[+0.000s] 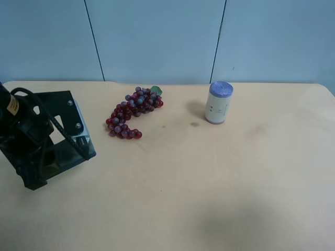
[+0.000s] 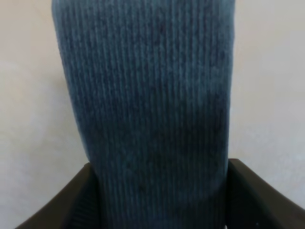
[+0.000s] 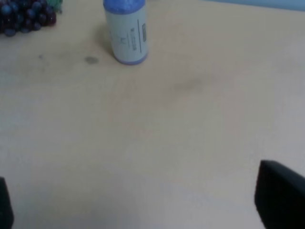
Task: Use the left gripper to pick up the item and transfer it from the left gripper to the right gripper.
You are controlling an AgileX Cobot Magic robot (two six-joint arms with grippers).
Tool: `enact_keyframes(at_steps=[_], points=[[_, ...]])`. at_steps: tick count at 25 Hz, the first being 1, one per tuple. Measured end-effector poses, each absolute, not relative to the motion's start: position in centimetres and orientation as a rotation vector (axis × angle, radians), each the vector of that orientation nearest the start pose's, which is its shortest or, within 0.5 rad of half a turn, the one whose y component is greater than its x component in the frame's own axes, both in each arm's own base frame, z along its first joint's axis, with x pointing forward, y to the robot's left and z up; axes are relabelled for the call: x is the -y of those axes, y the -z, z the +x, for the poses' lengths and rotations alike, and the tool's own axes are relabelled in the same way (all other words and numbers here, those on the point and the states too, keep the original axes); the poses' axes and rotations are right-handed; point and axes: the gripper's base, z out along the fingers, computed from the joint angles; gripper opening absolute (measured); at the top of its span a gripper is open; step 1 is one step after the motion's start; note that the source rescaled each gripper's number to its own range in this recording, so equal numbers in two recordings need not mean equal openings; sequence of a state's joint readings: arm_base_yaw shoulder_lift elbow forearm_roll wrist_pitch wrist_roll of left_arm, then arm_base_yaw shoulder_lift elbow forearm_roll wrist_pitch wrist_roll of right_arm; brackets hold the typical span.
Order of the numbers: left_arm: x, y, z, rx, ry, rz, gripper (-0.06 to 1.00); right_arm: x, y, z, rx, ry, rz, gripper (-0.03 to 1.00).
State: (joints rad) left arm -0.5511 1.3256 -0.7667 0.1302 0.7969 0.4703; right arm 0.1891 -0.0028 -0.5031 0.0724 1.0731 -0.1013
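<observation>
The item [image 2: 147, 95], a slate blue ribbed block, fills the left wrist view, standing out between the two black fingers [image 2: 71, 205] of my left gripper [image 2: 157, 195], which is shut on it. Pale table shows behind it. In the exterior high view the left arm [image 1: 36, 136], bulky and black with a yellow label and looping cables, sits low over the table at the view's left edge; the item is hidden by it there. My right gripper [image 3: 143, 210] is open with nothing between its fingertips [image 3: 281, 195], and bare table lies below it. That arm is out of the exterior high view.
A red-purple grape bunch [image 1: 133, 112] lies just beside the left arm toward the table's middle. A white can with a purple lid [image 1: 219, 102] stands upright farther along; the right wrist view shows the can [image 3: 126, 33] ahead of the right gripper. A blue wall runs behind the table.
</observation>
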Motion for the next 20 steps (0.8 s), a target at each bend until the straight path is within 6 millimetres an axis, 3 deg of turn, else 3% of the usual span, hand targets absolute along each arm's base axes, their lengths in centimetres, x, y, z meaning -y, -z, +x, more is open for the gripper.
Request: enact_keyframes(at_steps=[7,14,20], points=[[14.2,-24.9,19.7,-2.353,-0.109,1.563,0.0,-0.4,-27.7,-0.7,-2.029,-0.141,-0.301,1.0],[18.1,-25.0,19.3,-2.31,-0.092,1.708,0.0,-0.4,-27.7,-0.7,-2.029,-0.141,-0.301,1.0],[20.1,-25.2,18.7,-2.262,-0.081,1.778,0.0,-0.4,-27.7,-0.7,-2.029,-0.141,-0.301,1.0]])
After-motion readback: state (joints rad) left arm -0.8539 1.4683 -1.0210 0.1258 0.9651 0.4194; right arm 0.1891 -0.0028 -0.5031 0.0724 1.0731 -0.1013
